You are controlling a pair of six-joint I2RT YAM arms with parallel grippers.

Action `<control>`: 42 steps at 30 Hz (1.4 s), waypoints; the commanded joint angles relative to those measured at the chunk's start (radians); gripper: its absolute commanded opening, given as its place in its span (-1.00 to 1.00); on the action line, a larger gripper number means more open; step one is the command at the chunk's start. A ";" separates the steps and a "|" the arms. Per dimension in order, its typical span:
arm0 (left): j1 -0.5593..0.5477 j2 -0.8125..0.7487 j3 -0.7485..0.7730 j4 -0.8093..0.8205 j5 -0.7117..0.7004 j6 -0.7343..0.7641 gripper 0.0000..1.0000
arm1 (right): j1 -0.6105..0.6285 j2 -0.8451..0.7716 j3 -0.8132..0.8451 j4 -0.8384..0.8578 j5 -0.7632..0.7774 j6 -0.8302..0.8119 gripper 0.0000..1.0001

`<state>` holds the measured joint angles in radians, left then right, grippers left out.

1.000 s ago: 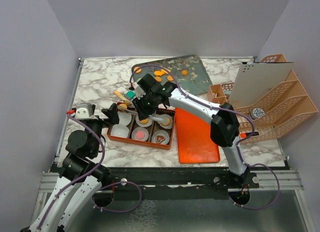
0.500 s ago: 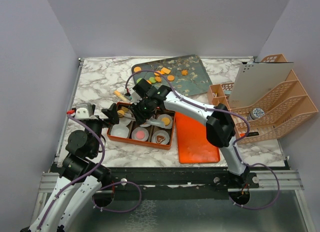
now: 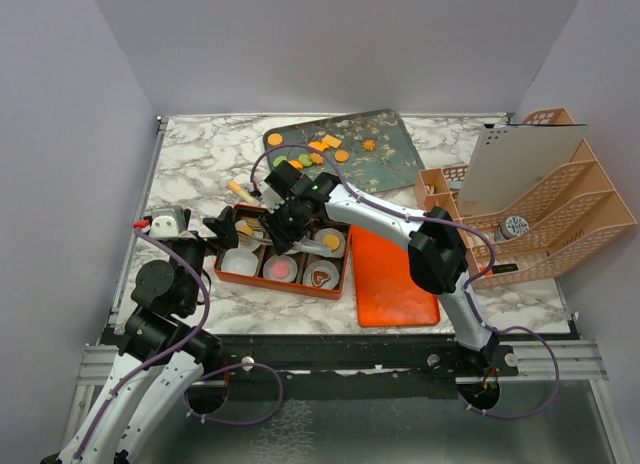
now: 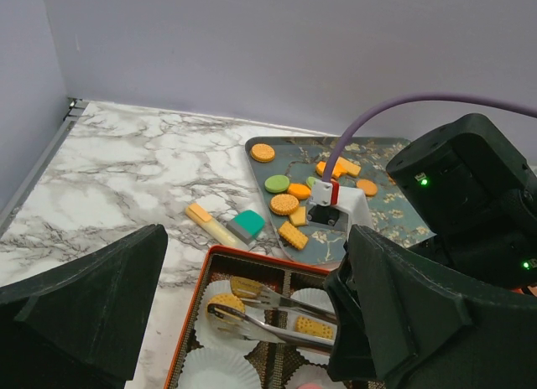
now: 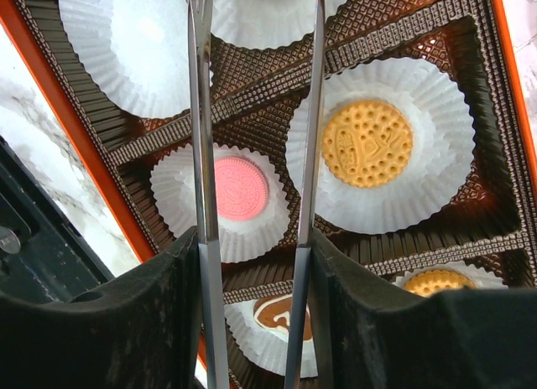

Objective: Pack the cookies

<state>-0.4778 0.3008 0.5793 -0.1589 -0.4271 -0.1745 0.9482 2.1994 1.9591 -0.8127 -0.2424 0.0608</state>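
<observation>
Overhead, the right gripper (image 3: 283, 216) is clamped on a pair of metal tongs (image 3: 262, 230) above the orange-rimmed box (image 3: 280, 286). The box has six compartments in two rows of three. The left gripper (image 3: 222, 227) stands wide open and holds nothing at the box's left end. About eight loose cookies (image 3: 317, 157), mostly orange with some green, lie on the floral tray (image 3: 385, 144) behind the box. An orange lid (image 3: 395, 279) lies flat just right of the box. A peach organiser (image 3: 560, 209) holds a round label (image 3: 515, 225) whose print is too small to read.

From the left wrist, the dark fingers (image 4: 84, 305) are spread far apart. The tray shows four orange rounds, one green oval and about four orange squares or oblongs, with others hidden behind the right arm. One yellow block (image 4: 210, 224) and one teal block (image 4: 246, 225) lie on the marble table (image 4: 126, 179), beside the tray. The tong tips sit at a round orange cookie in one of the paper cups (image 4: 220, 368). Whether they pinch it cannot be told.

From the right wrist, the fingers (image 5: 126, 322) press both tong blades. Six cups show. Five hold one cookie each: a pink round, three orange rounds and a brown heart. One is bare. The embossing on the cookies is unreadable.
</observation>
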 commanded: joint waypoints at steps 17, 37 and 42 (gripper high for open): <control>0.004 -0.009 -0.010 0.012 0.005 0.007 0.98 | 0.006 -0.083 0.046 0.030 0.084 -0.008 0.15; 0.004 -0.004 -0.011 0.014 0.005 0.007 0.98 | -0.314 -0.247 -0.120 0.036 0.232 0.027 0.01; 0.004 0.000 -0.011 0.015 0.006 0.007 0.98 | -0.395 -0.230 -0.140 0.041 0.266 0.026 0.01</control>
<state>-0.4778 0.3008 0.5793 -0.1589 -0.4271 -0.1745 0.5877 1.9888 1.8256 -0.8024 -0.0257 0.0784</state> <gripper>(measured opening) 0.988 0.513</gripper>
